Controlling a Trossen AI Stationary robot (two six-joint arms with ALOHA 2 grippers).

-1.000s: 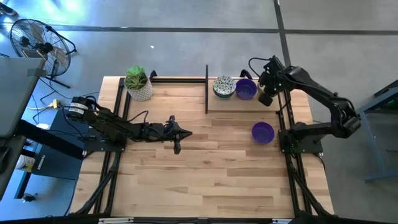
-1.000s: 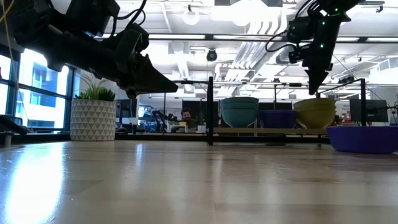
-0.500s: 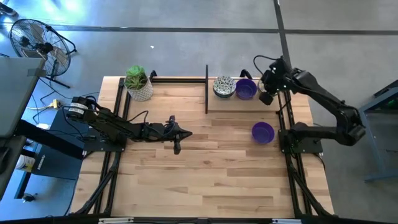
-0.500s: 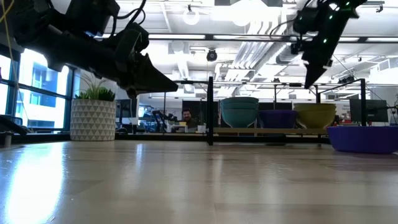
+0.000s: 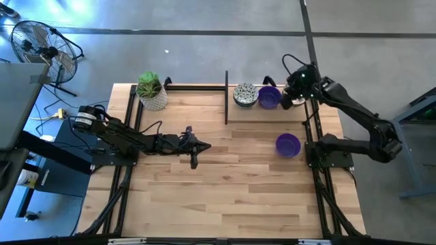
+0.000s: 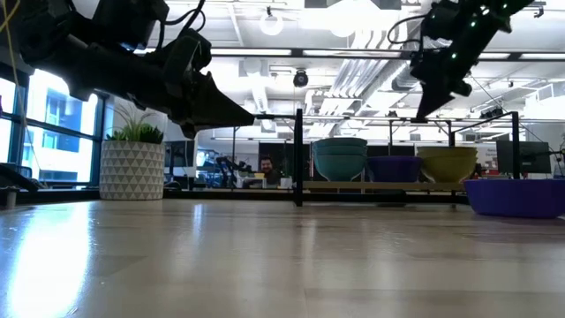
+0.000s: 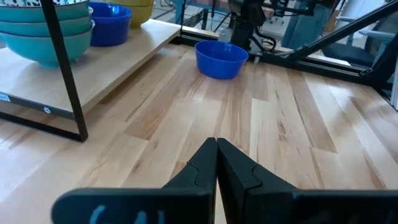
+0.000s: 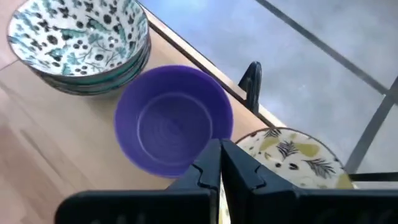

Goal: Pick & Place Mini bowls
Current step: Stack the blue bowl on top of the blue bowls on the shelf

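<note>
The wooden desk (image 5: 225,170) carries everything, with a dark arm mounted at each side. Along its far edge a low raised shelf (image 5: 262,114), fenced by a thin black upright frame (image 5: 226,97), keeps the mini bowls gathered in a row. A white pot with a green plant (image 5: 152,92) stands apart at the far left corner, out of the working area.

The left arm lies low across the middle of the desk, its left gripper (image 5: 194,158) pressed together and holding nothing; it appears to be waiting clear of the bowls. The right arm reaches over the shelf, and the right gripper (image 5: 294,95) hangs above the shelf's right end, fingers together and empty, likely rising away from the bowls for the next pick.

On the shelf, a stack of speckled floral bowls (image 8: 78,43) sits just beside a purple bowl (image 8: 174,127), which in turn sits beside a cream bowl with leaf pattern (image 8: 292,155), lying right under the right gripper. A second purple bowl (image 5: 288,144) stands alone on the open desk near the right arm's base, well apart from the shelf; it looks like one still to be moved.

Small labels show on the left arm and on the shelf's frame.
</note>
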